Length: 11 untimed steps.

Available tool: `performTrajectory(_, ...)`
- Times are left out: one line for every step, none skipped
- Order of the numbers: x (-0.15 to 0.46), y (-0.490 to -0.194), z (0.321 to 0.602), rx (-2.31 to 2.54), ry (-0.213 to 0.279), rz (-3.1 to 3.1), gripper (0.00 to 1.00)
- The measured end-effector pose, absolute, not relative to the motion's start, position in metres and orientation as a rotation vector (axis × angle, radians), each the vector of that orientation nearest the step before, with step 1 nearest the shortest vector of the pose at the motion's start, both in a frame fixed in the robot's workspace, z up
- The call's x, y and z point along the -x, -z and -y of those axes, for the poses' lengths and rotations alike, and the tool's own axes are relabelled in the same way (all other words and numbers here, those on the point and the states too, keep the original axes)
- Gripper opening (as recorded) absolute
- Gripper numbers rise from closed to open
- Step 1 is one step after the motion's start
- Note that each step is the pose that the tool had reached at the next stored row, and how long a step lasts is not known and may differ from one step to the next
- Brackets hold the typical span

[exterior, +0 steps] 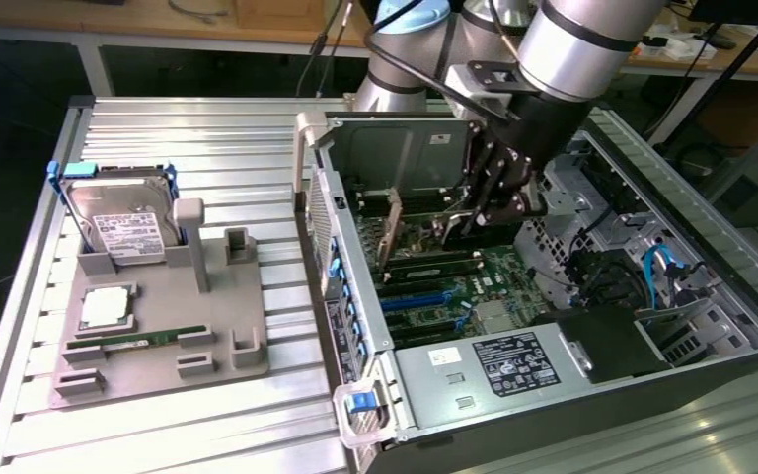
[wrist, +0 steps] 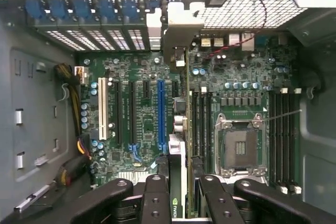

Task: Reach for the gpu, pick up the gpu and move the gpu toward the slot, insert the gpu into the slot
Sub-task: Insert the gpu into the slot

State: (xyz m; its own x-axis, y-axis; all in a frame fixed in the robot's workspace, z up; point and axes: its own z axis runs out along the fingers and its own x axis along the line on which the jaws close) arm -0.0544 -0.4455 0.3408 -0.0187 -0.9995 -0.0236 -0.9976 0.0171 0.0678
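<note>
My gripper reaches down inside the open computer case and is shut on the gpu, a thin black card held on edge. In the wrist view the gripper clamps the gpu between its black fingers. The card's metal end bracket points at the case's rear openings. The slot is a long blue strip on the green motherboard, also seen as the slot. The card hangs above the board, just beside the slot, toward the black memory sockets.
A silver processor socket and more memory sockets lie beyond the card. Outside the case, a grey fixture carries a hard drive, a processor and a green memory stick. The power supply sits at the near end.
</note>
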Motion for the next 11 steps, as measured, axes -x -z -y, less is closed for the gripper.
performTrajectory(0.054, -0.34, 0.448, -2.179, 0.101, 2.218, 0.27)
performTrajectory(0.054, -0.339, 0.451, -2.179, 0.101, 2.218, 0.27)
performTrajectory(0.054, -0.338, 0.454, -2.179, 0.101, 2.218, 0.27)
performTrajectory(0.054, -0.337, 0.456, -2.179, 0.101, 2.218, 0.27)
performTrajectory(0.055, -0.335, 0.457, -2.179, 0.101, 2.218, 0.27)
performTrajectory(0.056, -0.334, 0.457, -2.179, 0.101, 2.219, 0.27)
performTrajectory(0.058, -0.332, 0.457, -2.178, 0.101, 2.219, 0.27)
performTrajectory(0.06, -0.33, 0.457, -2.178, 0.101, 2.219, 0.27)
performTrajectory(0.063, -0.328, 0.457, -2.177, 0.101, 2.22, 0.27)
performTrajectory(0.065, -0.327, 0.457, -2.177, 0.101, 2.22, 0.27)
performTrajectory(0.067, -0.325, 0.457, -2.176, 0.101, 2.221, 0.27)
